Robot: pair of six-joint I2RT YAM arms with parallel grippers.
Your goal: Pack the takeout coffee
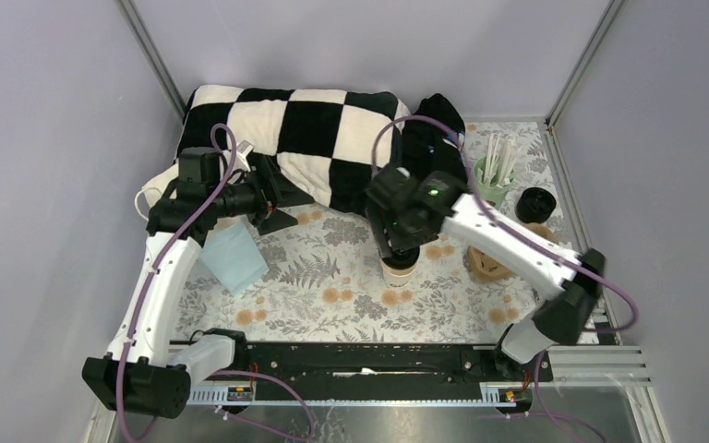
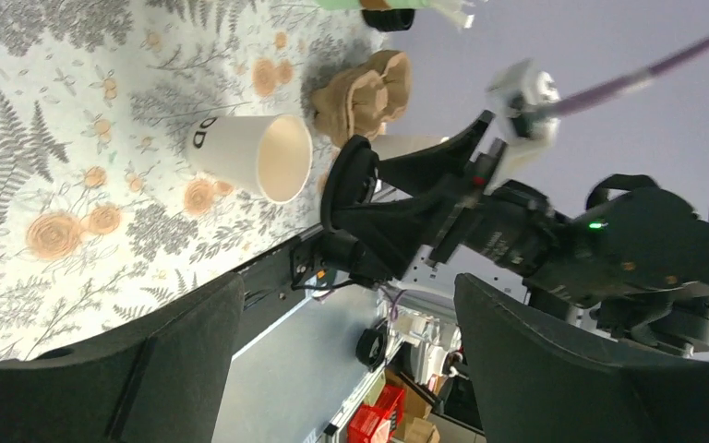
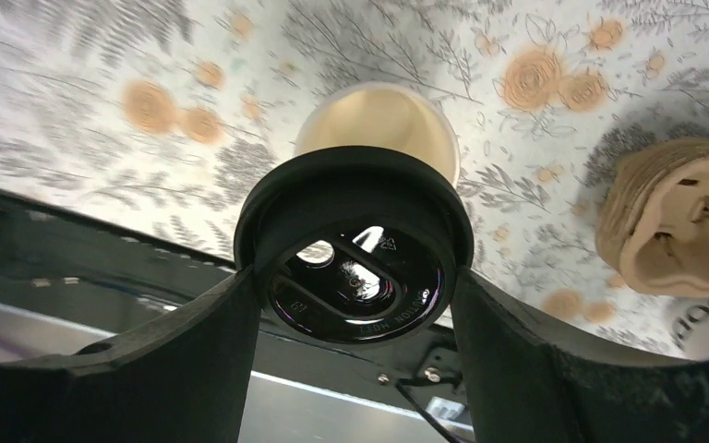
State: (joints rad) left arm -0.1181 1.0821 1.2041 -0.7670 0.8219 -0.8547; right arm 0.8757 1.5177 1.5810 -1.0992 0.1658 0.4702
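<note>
Flowered cloth is covering the table (image 1: 332, 305), which is being closed in by plain grey walls. Near the middle of the overhead view a white paper cup (image 1: 399, 272) is standing upright with its mouth uncovered, and the right claw (image 1: 395, 242) is being held directly over it. In the right wrist view a round black lid (image 3: 351, 198) is being gripped by its rim between the two fingers, which are being kept wide apart by it. The lid is being carried flat, its printed top turned toward the camera. The cup's open mouth is showing just above the lid in that frame, partly hidden behind it. In the left wrist view a gap is being shown between lid and mouth, so the two are not yet touching.

The coming move is judged to be turning on this offset. The lid probably needs centring over the rim before being pressed down along the cup's upright axis. The left claw (image 2: 348, 305) is being held wide with nothing in it, well apart at the left of the overhead view, so the right arm is the nearer. A moulded-pulp cup carrier (image 1: 487, 265) is lying just right of the cup.
</note>
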